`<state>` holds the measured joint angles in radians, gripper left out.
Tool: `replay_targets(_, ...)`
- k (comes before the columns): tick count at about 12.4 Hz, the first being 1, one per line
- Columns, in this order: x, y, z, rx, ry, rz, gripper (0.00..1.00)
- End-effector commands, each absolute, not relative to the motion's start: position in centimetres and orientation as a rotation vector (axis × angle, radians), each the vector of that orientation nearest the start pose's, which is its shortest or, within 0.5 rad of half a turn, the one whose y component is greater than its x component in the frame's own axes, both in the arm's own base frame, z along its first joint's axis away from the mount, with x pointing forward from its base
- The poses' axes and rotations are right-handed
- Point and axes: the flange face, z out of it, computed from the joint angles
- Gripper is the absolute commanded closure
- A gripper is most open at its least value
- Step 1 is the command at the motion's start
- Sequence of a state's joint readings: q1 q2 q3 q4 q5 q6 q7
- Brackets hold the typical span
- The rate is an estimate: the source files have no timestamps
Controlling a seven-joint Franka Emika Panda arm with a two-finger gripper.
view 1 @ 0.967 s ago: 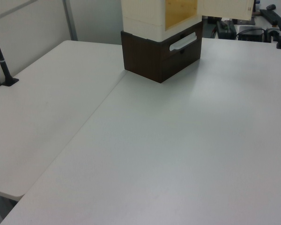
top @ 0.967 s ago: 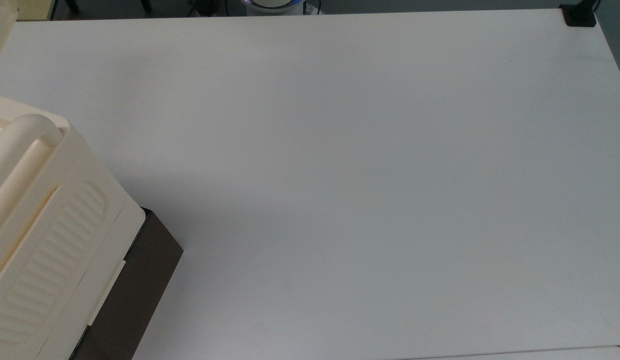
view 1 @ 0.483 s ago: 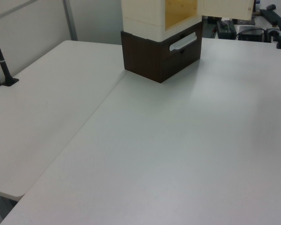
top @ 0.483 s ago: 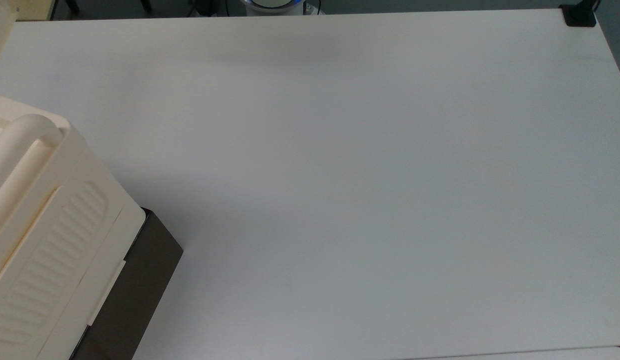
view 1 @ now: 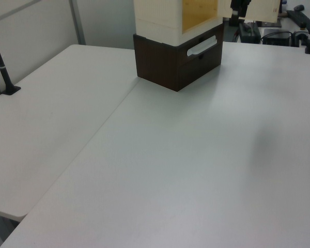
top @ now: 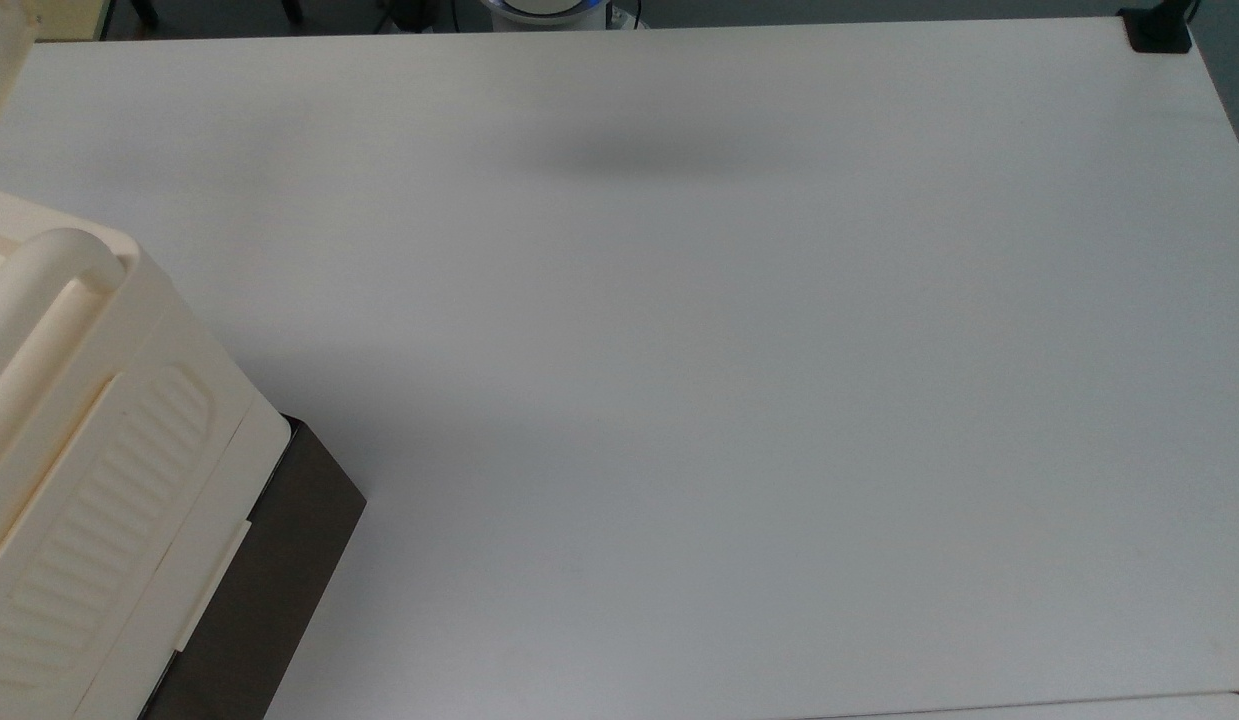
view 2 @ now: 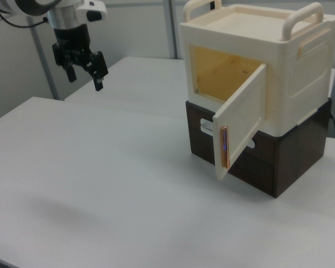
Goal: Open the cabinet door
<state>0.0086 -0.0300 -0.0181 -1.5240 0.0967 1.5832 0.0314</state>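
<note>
The cream cabinet (view 2: 279, 72) stands on a dark brown base (view 2: 279, 162) at the right view's right, and its thick handle bar (top: 39, 290) shows at the top view's lower left. The cabinet door (view 2: 241, 120) hangs swung outward, baring a yellowish inside (view 2: 223, 72). In the left view the door (view 1: 258, 10) is a flat cream panel at the top edge. My gripper (view 2: 85, 75) hangs in the air at the right view's upper left, far from the cabinet, open with nothing between its fingers (view 2: 99, 78). In the left view the gripper (view 1: 241, 8) shows as a dark shape in front of the door.
The white table (top: 739, 400) spreads wide to the right of the cabinet in the top view, with a soft shadow (top: 659, 155) near its far side. A black clamp (top: 1159, 30) sits at its far right corner. A black post (view 1: 2, 67) stands at the left view's left.
A shadow has appeared and darkened on the table in the top view. The gripper's dark shape has come into the left view's top edge. The door has stayed where it was.
</note>
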Motion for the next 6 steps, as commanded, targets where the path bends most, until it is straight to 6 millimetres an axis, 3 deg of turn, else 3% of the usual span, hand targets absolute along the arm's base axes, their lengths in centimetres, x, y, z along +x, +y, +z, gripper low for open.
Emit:
replay_targets(1, 55.9, 1.2, 63.9, -3.093, -0.017, -0.061, 0.0)
replay_targets(3, 56.3, 1.0, 62.7, -3.153, -0.053, -0.027, 0.0)
replay_targets(6, 56.6, 0.5, 62.9, -3.183, -0.047, -0.068, 0.0)
